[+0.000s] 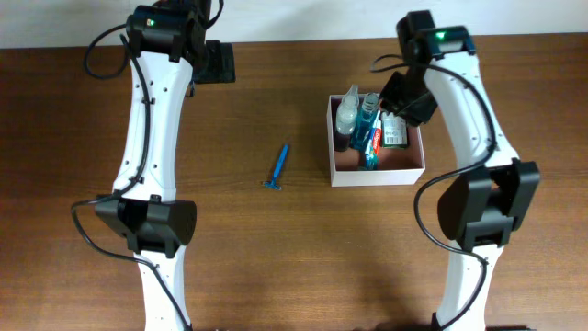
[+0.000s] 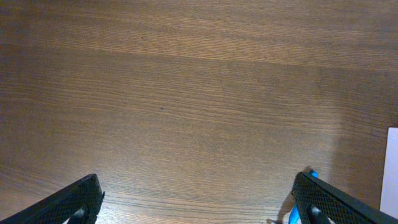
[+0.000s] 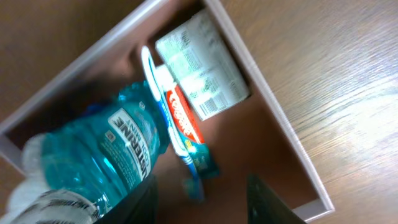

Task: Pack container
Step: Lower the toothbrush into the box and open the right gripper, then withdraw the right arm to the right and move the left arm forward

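The shallow square container [image 1: 377,176], thin white walls and reddish-brown floor, sits on the table's [image 1: 276,248] right half, holding toiletries [image 1: 367,129]. The right gripper [image 1: 402,99] hangs over it, jaws apart; the left gripper [image 2: 199,202] is spread wide.

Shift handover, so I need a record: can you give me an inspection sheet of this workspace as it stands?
Surface: brown wooden table; no spills seen.
Job's things: container holds a blue mouthwash bottle, clear bottle, red toothpaste, green packet and toothbrush.
Clutter: blue razor on the table, left of the container.
Grippers: left gripper open over bare wood; right gripper open above the container.
Cables: black cables run along both arms.
Surroundings: pale strip beyond the far table edge; nothing else seen.
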Robot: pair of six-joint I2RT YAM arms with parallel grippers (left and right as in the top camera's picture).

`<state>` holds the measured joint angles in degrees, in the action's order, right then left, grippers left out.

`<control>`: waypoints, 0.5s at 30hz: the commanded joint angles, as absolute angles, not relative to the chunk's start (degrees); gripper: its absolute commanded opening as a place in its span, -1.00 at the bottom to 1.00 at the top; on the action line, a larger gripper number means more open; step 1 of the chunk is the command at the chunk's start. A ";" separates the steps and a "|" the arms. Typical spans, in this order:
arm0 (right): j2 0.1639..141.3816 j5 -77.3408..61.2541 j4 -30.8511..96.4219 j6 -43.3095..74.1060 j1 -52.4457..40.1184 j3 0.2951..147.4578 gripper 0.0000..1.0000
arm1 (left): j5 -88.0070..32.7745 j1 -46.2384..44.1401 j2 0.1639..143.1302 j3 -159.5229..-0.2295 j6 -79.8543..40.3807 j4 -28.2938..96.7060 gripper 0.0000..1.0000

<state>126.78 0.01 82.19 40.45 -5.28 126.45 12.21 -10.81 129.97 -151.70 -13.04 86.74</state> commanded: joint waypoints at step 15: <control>122.41 10.83 97.34 26.28 27.51 148.46 0.98 | 10.31 -10.74 129.62 -151.63 -12.71 88.71 0.99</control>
<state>122.93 8.36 96.97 30.79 22.48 148.42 12.10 -10.81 129.97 -151.70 -13.04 87.48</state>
